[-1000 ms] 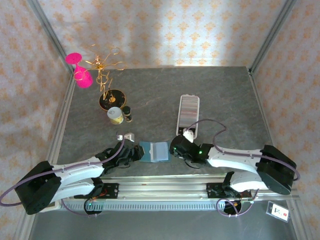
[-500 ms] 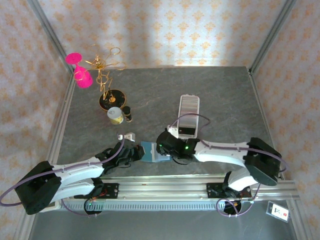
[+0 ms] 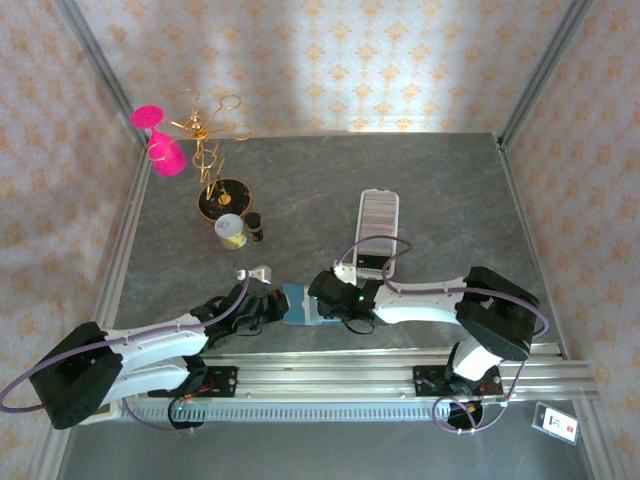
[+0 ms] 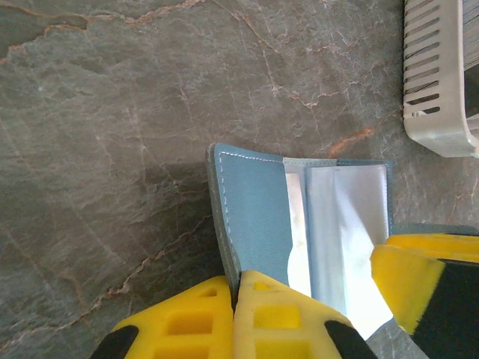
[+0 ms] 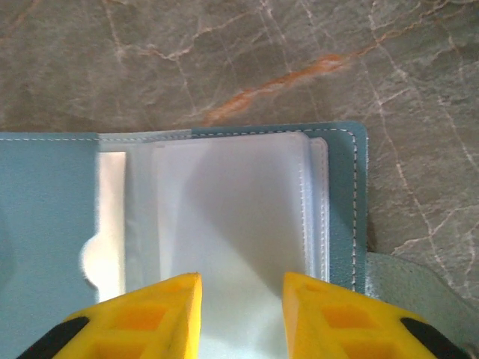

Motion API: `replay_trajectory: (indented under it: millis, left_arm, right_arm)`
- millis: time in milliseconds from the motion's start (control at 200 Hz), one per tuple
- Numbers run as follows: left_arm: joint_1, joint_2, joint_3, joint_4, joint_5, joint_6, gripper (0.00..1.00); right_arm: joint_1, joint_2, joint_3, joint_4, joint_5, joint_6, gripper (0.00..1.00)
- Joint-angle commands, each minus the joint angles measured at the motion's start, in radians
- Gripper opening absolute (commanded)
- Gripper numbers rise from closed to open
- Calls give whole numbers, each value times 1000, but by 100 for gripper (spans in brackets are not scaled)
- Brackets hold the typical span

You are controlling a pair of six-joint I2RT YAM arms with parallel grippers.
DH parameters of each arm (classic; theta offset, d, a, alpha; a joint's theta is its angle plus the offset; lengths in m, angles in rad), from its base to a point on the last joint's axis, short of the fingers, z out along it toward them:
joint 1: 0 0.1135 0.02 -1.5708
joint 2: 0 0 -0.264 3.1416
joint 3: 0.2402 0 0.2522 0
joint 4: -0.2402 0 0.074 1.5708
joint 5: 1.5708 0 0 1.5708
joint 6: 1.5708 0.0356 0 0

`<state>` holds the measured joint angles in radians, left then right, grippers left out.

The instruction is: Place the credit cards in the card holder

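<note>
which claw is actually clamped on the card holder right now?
The left claw: its jaws are shut on the edge of the card holder, on its teal cover. The right claw has jaws apart, above the clear sleeves.

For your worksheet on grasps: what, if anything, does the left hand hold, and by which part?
The left hand pinches the card holder by the edge of its opened teal cover.
</note>
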<state>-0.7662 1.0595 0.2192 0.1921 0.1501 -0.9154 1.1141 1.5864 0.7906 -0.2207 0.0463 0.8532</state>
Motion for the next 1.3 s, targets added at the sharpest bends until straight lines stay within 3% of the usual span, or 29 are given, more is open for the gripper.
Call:
replay_trajectory:
  millis: [0, 626, 1296]
  left_arm:
    - [-5, -3, -8, 15, 10, 14, 3]
    - [-4, 23, -51, 61, 8, -8, 0]
    - [-4, 36, -76, 97, 3, -24, 0]
  right_arm:
    - [4, 22, -14, -23, 27, 14, 34]
    - [6, 18, -24, 183, -126, 23, 35]
    - [5, -23, -66, 390, -205, 76, 36]
